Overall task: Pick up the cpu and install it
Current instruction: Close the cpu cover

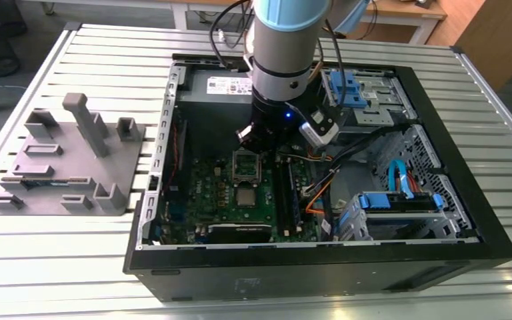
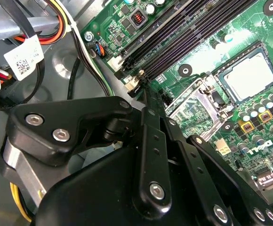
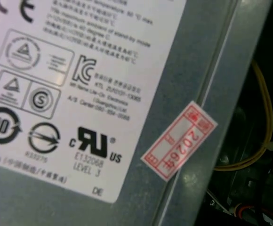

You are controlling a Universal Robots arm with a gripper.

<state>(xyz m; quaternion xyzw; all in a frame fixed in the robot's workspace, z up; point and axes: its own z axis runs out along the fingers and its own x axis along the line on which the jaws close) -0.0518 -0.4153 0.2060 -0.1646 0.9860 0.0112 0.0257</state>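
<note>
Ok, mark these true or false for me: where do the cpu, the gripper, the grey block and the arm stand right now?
1. The cpu lies on the green motherboard. True.
2. The gripper holds the cpu. False: the cpu lies on the board, apart from the gripper.
3. The grey block stands inside the computer case. False: it sits on the table, outside the case, at the exterior view's left.
4. The arm reaches down into the open case. True.

The cpu has a matt, silvery-grey metal top; the socket frame beside it is shiny bare metal; the motherboard is glossy green; the power supply is dull grey sheet metal, its paper label smooth white; the grey block looks like matt plastic.
</note>
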